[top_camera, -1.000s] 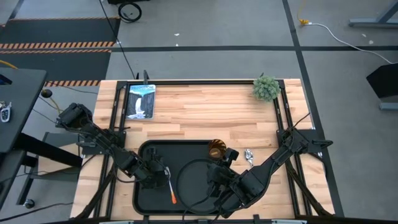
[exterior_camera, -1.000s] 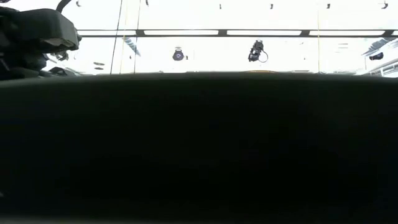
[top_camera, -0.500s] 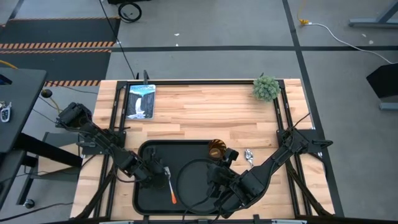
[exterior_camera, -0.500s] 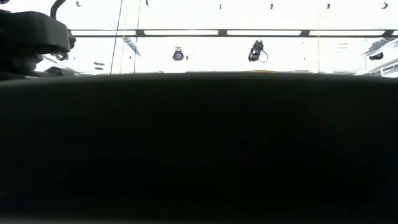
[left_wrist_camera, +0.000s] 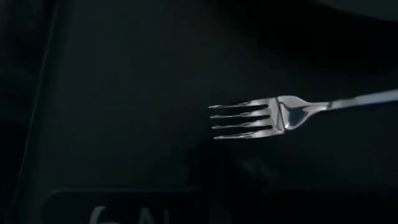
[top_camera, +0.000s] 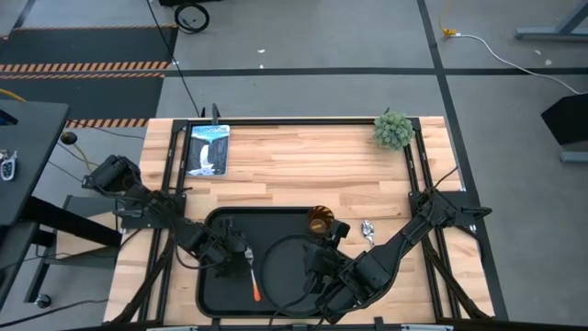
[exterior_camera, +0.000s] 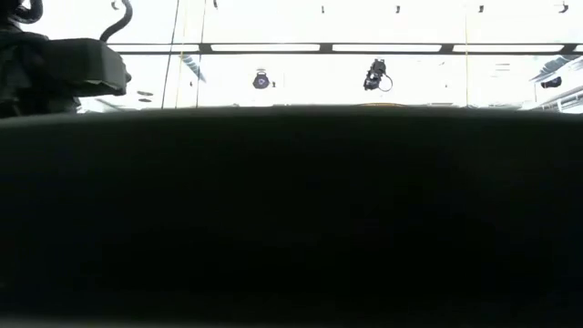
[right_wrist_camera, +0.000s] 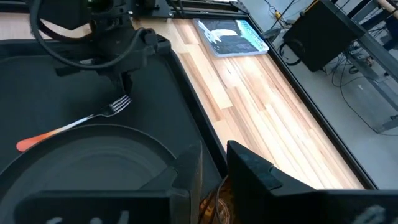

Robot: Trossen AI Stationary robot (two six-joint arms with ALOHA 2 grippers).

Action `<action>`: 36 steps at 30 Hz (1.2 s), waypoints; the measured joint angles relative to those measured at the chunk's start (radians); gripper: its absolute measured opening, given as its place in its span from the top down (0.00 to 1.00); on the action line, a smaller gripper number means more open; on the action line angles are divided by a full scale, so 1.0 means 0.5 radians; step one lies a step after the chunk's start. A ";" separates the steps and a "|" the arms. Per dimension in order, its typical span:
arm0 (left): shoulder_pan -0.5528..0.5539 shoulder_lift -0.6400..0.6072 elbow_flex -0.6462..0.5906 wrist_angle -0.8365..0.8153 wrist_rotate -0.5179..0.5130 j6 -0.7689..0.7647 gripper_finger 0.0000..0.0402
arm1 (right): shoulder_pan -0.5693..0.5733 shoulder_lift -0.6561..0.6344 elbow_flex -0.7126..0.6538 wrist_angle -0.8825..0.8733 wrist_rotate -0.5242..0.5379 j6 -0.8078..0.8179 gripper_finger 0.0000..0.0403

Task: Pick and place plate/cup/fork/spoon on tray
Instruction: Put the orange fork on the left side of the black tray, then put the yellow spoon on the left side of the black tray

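Note:
The black tray [top_camera: 216, 294] lies at the table's near edge. The round black plate [top_camera: 287, 268] sits on it. The fork [top_camera: 252, 279] lies flat on the tray left of the plate, with its prongs [left_wrist_camera: 242, 119] toward the far side. My left gripper [top_camera: 231, 252] hovers just left of the fork's head, apart from it. The amber cup [top_camera: 319, 221] stands at the tray's far right corner, with my right gripper [top_camera: 331, 239] at it. The spoon [top_camera: 367, 230] lies on the wood right of the tray. My right gripper's two fingers stand close together with the cup's amber wall [right_wrist_camera: 215, 200] showing low in the narrow gap between them. The fingers [right_wrist_camera: 249, 171] come slanting from the near right and hide most of the cup. In the high view the cup stands upright at the tray's corner.
A booklet [top_camera: 208, 149] lies at the far left of the table and a small green plant [top_camera: 393, 130] at the far right. Bare wood lies between them. The low view is almost wholly blocked by a dark wall [exterior_camera: 291, 219] close to the camera.
My left arm has shifted a little toward the far side, its gripper still beside the fork's head. The fork has stayed flat on the tray. My right arm has kept still.

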 joint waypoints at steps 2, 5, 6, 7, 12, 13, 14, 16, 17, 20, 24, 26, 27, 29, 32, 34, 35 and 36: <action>0.022 -0.001 0.000 0.026 -0.014 -0.007 0.90 | 0.000 0.000 0.000 0.004 0.000 -0.001 0.80; 0.045 0.000 0.000 0.057 -0.069 -0.009 0.90 | 0.000 0.000 0.000 0.012 0.007 -0.001 0.80; 0.051 0.000 0.000 0.066 -0.091 -0.009 0.90 | 0.000 0.000 0.000 0.011 0.007 0.000 0.80; 0.058 0.000 0.001 0.067 -0.107 -0.007 0.90 | 0.000 0.000 0.000 0.011 0.007 0.000 0.80; 0.071 0.000 0.001 0.049 -0.096 0.046 0.90 | 0.003 0.000 0.000 0.011 0.006 0.000 0.80; 0.072 0.000 0.001 0.046 -0.077 0.045 0.90 | 0.003 0.000 0.000 0.010 0.002 0.000 0.80; 0.071 -0.001 0.000 0.044 -0.063 0.044 0.90 | 0.004 0.000 0.000 0.009 -0.011 0.000 0.80; 0.071 -0.002 0.001 0.045 -0.012 0.040 0.90 | 0.004 0.000 0.000 -0.010 -0.057 0.006 0.80; 0.070 -0.002 0.002 0.044 0.019 0.038 0.90 | 0.004 0.000 0.000 -0.019 -0.092 0.015 0.80; 0.069 -0.002 0.002 0.070 0.081 0.008 0.90 | 0.011 0.000 0.000 -0.059 -0.196 0.090 0.80; 0.070 -0.002 0.003 0.164 0.057 -0.014 0.90 | 0.057 0.000 0.000 -0.137 -0.335 0.248 0.80; 0.070 -0.003 0.003 0.196 0.021 -0.013 0.90 | 0.093 0.000 0.000 -0.212 -0.418 0.380 0.80; 0.070 -0.003 0.003 0.197 0.020 -0.012 0.90 | 0.112 0.000 0.000 -0.257 -0.459 0.459 0.80; 0.070 -0.003 0.003 0.186 0.019 0.007 0.90 | 0.155 0.000 -0.023 -0.339 -0.504 0.626 0.80; 0.070 -0.004 0.003 0.125 0.030 0.033 0.90 | 0.226 0.000 -0.136 -0.360 -0.537 0.826 0.80; 0.070 -0.005 0.003 0.088 0.081 0.020 0.90 | 0.259 0.001 -0.237 -0.361 -0.609 0.947 0.82; 0.070 -0.005 0.003 0.064 0.109 -0.006 0.90 | 0.271 0.000 -0.307 -0.360 -0.661 1.034 0.82; 0.070 -0.005 0.004 0.042 0.137 -0.022 0.90 | 0.280 -0.001 -0.394 -0.361 -0.722 1.129 0.83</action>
